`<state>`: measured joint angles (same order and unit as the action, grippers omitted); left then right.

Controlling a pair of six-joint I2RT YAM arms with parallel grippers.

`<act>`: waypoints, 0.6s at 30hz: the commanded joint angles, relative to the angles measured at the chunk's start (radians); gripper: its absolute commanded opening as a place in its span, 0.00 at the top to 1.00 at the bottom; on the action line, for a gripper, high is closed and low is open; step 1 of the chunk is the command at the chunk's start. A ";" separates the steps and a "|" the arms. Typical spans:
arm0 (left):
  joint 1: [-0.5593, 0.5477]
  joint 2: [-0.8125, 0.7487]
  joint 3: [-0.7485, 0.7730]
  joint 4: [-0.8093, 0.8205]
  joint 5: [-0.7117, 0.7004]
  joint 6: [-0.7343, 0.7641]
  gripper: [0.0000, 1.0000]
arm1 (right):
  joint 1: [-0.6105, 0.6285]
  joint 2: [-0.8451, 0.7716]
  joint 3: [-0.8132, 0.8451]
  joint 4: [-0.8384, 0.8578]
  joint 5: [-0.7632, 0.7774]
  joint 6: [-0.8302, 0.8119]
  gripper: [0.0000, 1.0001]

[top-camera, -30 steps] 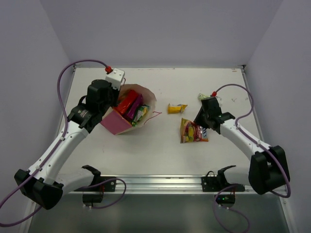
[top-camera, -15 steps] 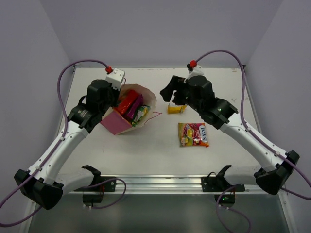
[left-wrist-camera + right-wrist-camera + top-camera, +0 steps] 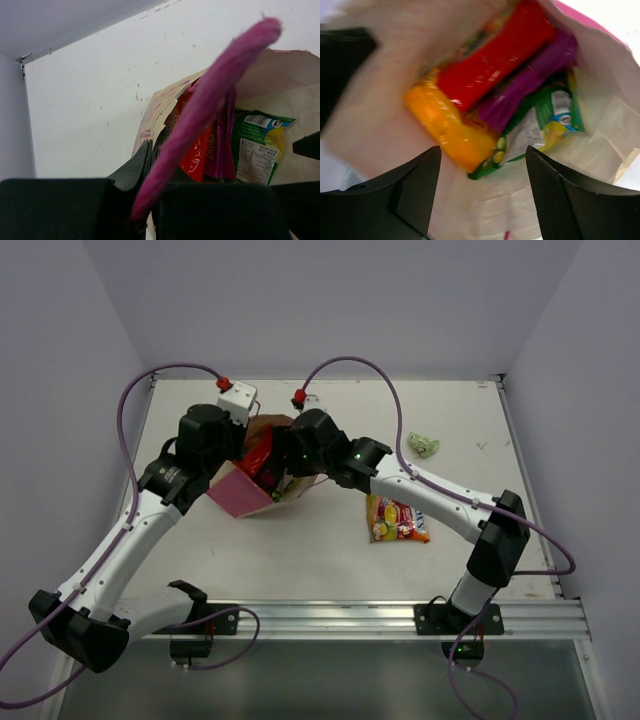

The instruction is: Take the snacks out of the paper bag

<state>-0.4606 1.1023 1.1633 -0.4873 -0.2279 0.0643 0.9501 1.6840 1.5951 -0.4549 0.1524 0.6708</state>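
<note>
Your right end effector (image 3: 482, 160), arm stretched leftward, gapes wide over the paper bag (image 3: 238, 496); your left end effector (image 3: 150, 195) pinches its rim

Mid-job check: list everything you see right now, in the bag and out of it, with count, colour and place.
paper bag: 1, beige with pink sides, left-middle of the table
red packet: 1, red, inside the bag
purple packet: 1, magenta-purple, inside the bag, beside the red one
orange packet: 1, orange, inside the bag
green packet: 1, green, inside the bag
candy bag: 1, yellow-red, flat on the table, right of the paper bag
wrapped piece: 1, pale green, far right of the table
table: 1, white
left gripper: 1, black, shut on the bag's paper rim
right gripper: 1, black, open over the bag's mouth
</note>
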 commanded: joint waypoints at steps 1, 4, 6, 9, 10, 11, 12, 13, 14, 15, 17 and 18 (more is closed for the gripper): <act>-0.001 -0.044 0.004 0.081 0.024 -0.015 1.00 | -0.007 -0.010 -0.036 -0.019 0.087 0.079 0.28; -0.001 -0.045 0.001 0.079 0.022 -0.012 1.00 | -0.007 -0.017 -0.083 -0.033 0.177 0.114 0.28; -0.001 -0.047 0.001 0.078 0.021 -0.011 1.00 | -0.007 -0.012 -0.083 -0.056 0.214 0.125 0.28; -0.001 -0.047 0.001 0.079 0.022 -0.012 1.00 | -0.010 0.012 -0.067 -0.082 0.226 0.144 0.28; -0.001 -0.047 0.001 0.078 0.021 -0.012 1.00 | -0.013 0.020 -0.064 -0.085 0.222 0.153 0.28; -0.001 -0.048 0.001 0.078 0.021 -0.011 1.00 | -0.017 0.037 -0.061 -0.085 0.210 0.156 0.28; 0.000 -0.048 0.003 0.076 0.021 -0.011 1.00 | -0.022 0.046 -0.058 -0.085 0.199 0.165 0.28; -0.001 -0.050 0.003 0.075 0.019 -0.011 1.00 | -0.025 0.057 -0.055 -0.087 0.178 0.170 0.29; -0.001 -0.050 0.004 0.073 0.016 -0.009 1.00 | -0.033 0.072 -0.052 -0.084 0.170 0.173 0.29; -0.001 -0.051 0.004 0.072 0.015 -0.008 1.00 | -0.034 0.081 -0.049 -0.085 0.162 0.177 0.29; -0.001 -0.053 0.004 0.072 0.012 -0.006 1.00 | -0.039 0.097 -0.041 -0.085 0.150 0.181 0.30; 0.000 -0.053 0.006 0.072 0.012 -0.006 1.00 | -0.040 0.111 -0.032 -0.085 0.145 0.181 0.30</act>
<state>-0.4610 1.0885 1.1587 -0.4873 -0.2020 0.0628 0.9268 1.7588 1.5219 -0.5110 0.2932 0.8246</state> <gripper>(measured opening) 0.023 0.704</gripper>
